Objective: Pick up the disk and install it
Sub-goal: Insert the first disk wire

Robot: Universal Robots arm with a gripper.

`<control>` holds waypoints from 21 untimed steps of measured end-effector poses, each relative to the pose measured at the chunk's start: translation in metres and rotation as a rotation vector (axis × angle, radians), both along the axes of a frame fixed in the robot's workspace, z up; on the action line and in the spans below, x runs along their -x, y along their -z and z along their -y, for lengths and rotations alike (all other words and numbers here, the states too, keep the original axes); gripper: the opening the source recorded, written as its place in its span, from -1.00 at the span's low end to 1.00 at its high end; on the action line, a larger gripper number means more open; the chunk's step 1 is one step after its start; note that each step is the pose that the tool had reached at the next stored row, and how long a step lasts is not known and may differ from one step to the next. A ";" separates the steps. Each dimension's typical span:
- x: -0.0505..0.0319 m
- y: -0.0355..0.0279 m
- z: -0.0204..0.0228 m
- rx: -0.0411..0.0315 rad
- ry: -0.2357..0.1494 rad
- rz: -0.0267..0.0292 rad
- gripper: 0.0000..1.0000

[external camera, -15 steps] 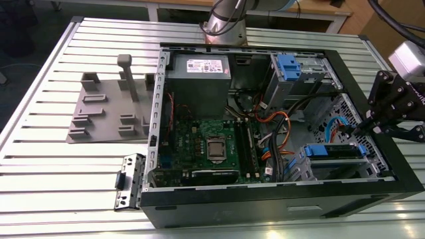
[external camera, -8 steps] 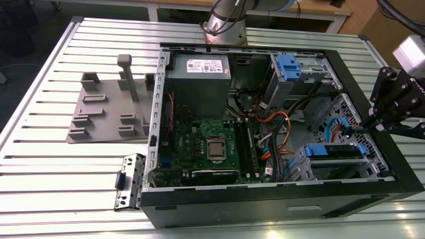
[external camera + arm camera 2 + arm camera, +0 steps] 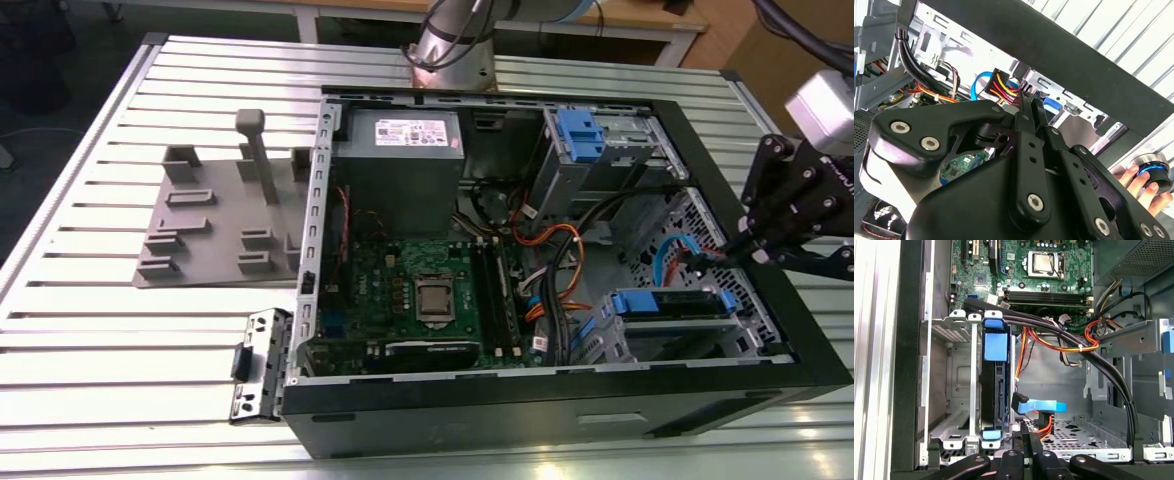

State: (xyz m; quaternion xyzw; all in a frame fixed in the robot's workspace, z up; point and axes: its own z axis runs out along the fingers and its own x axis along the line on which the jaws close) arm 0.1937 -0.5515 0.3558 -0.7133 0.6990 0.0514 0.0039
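In the first wrist view, the gripper [image 3: 1026, 440] sits at the lower edge of the frame with fingers closed on a cable connector. Just beyond, the disk [image 3: 994, 390] stands on edge in the drive cage [image 3: 949, 390], with the motherboard [image 3: 1024, 270] farthest.

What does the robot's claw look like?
The gripper is made of black jointed metal links held by round silver screws, clearest in the second wrist view. Its two thin black fingers taper to narrow tips. The arm is a silvery-grey tube.
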 end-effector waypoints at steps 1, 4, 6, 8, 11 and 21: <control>0.0012 0.0000 0.0000 0.0000 0.000 0.0000 -0.67; 0.0040 0.0001 0.0006 0.0000 0.000 0.0000 -0.67; 0.0054 0.0001 0.0021 0.0000 0.000 0.0000 -0.67; 0.0065 0.0005 0.0046 -0.0002 0.000 -0.0001 -0.67; 0.0066 0.0021 0.0078 -0.0025 0.000 -0.0001 -0.67; 0.0111 0.0054 0.0228 -0.0138 0.000 -0.0001 -0.67</control>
